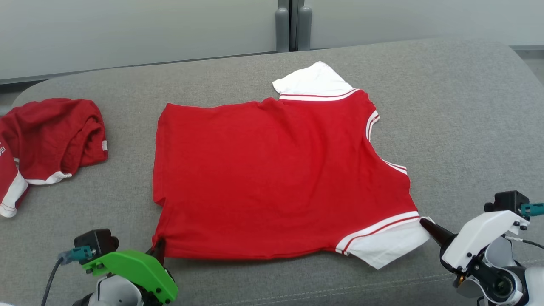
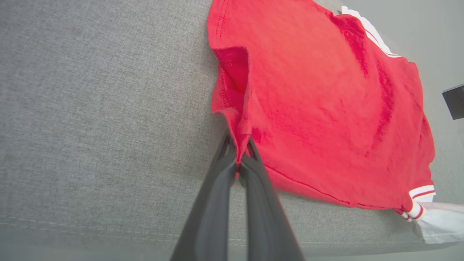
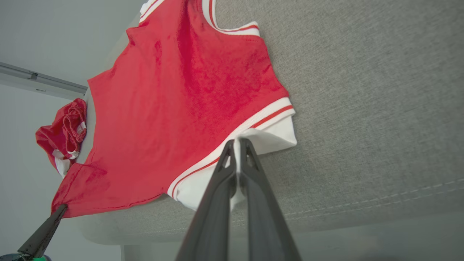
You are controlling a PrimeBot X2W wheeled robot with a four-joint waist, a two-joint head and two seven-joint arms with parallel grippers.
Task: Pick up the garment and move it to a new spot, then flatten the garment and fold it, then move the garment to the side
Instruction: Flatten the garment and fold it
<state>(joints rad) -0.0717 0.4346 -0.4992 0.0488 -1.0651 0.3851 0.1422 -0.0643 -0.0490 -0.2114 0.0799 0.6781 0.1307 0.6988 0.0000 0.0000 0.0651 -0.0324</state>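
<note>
left tool (image 1: 158, 247): clenched on shirt (image 1: 272, 170) hem
right tool (image 1: 425, 222): clenched on its sleeve (image 1: 389, 244)
tools: two
shirts: two, other shirt (image 1: 55, 136) crumpled

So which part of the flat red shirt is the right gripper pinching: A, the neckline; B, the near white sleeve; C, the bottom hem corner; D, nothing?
B: the right gripper is shut on the edge of the near white sleeve of the red shirt.
</note>
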